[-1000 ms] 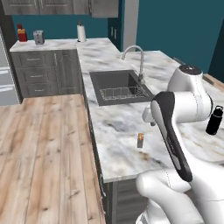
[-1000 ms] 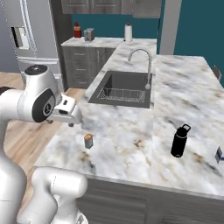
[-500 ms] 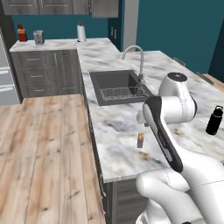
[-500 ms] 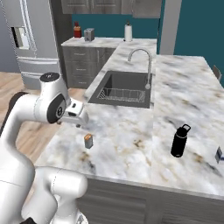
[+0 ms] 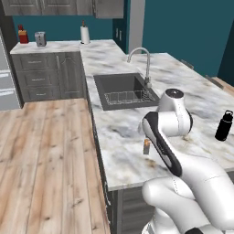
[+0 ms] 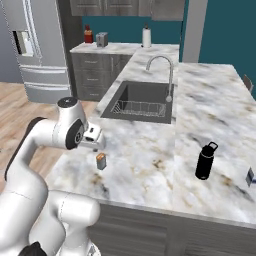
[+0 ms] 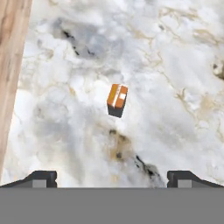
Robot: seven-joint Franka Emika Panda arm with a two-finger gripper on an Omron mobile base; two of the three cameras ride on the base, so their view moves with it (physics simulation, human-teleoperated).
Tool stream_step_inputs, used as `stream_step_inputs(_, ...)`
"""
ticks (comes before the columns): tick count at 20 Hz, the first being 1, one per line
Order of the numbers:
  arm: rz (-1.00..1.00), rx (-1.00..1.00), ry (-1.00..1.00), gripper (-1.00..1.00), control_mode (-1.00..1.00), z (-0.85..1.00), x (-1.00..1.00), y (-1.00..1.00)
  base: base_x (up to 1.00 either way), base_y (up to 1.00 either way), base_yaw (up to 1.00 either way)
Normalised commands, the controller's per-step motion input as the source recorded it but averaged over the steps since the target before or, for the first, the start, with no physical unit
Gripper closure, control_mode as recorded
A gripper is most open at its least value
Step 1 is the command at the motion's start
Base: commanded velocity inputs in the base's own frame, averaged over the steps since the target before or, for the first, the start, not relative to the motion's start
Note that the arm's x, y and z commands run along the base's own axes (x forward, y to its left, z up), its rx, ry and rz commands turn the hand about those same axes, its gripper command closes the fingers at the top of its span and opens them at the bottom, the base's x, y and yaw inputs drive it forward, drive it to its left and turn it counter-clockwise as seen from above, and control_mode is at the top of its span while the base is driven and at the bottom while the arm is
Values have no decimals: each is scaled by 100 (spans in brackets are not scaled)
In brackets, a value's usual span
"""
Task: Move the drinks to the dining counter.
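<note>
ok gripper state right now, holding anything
Gripper: open, jaws spread wide, holding nothing; it hangs above the small orange drink standing on the marble counter.

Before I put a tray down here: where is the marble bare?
Bare marble lies between the orange drink container and the black bottle, and right of the sink, beyond the faucet. It is tighter near the front edge, where the open gripper hovers over the container.

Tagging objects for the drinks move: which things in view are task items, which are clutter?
Job:
- orange drink
- black bottle
- carton
- marble counter
- gripper, open

Lying about:
- sink
- faucet
- paper towel roll
- fridge
</note>
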Motion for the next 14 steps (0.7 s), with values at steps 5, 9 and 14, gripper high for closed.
stream_step_inputs(5,-6,0,0,-100,-100,-32,38,0,0,0,0)
stream_step_inputs(9,-5,0,0,-100,-100,-33,42,0,0,0,0)
stream_step_inputs(14,-5,2,0,-100,-100,-34,35,-5,0,0,0)
